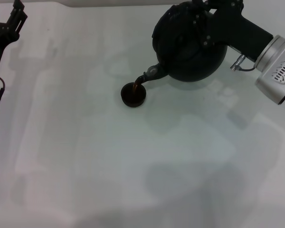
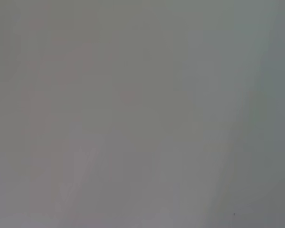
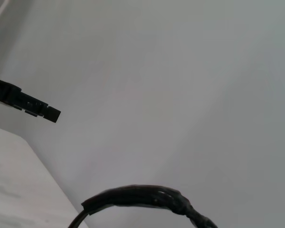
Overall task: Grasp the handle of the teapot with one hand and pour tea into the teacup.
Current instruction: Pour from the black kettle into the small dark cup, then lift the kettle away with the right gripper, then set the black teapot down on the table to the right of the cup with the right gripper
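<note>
The large round black teapot point(image 1: 187, 45) hangs tilted above the table at the upper right, its spout point(image 1: 151, 73) pointing down to the left. A thin reddish-brown stream of tea point(image 1: 139, 83) runs from the spout into the small dark teacup point(image 1: 133, 94), which stands on the table. My right gripper point(image 1: 213, 12) is shut on the handle at the teapot's top; the handle shows as a black wrapped arch in the right wrist view point(image 3: 147, 198). My left gripper point(image 1: 16, 16) is parked at the far left, away from both.
The white table point(image 1: 133, 166) spreads around the cup. The right wrist view shows the left gripper point(image 3: 26, 102) far off and the table's edge point(image 3: 42, 171). The left wrist view shows only a plain grey surface.
</note>
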Robot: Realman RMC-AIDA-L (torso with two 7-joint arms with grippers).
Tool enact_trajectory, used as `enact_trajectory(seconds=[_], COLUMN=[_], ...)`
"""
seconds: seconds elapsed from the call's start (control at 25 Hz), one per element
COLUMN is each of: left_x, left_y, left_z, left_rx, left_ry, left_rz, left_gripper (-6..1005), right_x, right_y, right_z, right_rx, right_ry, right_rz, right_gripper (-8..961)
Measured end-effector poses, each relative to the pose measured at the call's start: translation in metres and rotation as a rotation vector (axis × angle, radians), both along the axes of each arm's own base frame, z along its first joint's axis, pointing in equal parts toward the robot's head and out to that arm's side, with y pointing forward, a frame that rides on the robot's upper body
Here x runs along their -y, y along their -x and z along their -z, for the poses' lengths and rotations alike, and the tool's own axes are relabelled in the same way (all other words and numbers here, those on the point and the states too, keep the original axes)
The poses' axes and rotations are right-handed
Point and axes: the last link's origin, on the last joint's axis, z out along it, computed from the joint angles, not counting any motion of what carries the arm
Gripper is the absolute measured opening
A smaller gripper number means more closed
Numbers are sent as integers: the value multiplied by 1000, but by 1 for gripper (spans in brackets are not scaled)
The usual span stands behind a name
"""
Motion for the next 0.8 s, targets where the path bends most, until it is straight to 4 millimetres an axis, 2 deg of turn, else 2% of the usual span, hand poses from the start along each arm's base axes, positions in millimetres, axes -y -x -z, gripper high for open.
enact_trajectory(seconds=[0.6, 0.8], left_x=[0, 0], left_y=[0, 0], left_z=[0, 0], left_rx=[0, 1], left_ry=[0, 1], left_rz=[0, 0], left_gripper=[878, 878], right_x=[-3, -4], right_y=[-7, -11], right_z=[-4, -9], right_rx=[-90, -222], right_ry=[32, 82], right_rz=[95, 187], right_gripper=[130, 141])
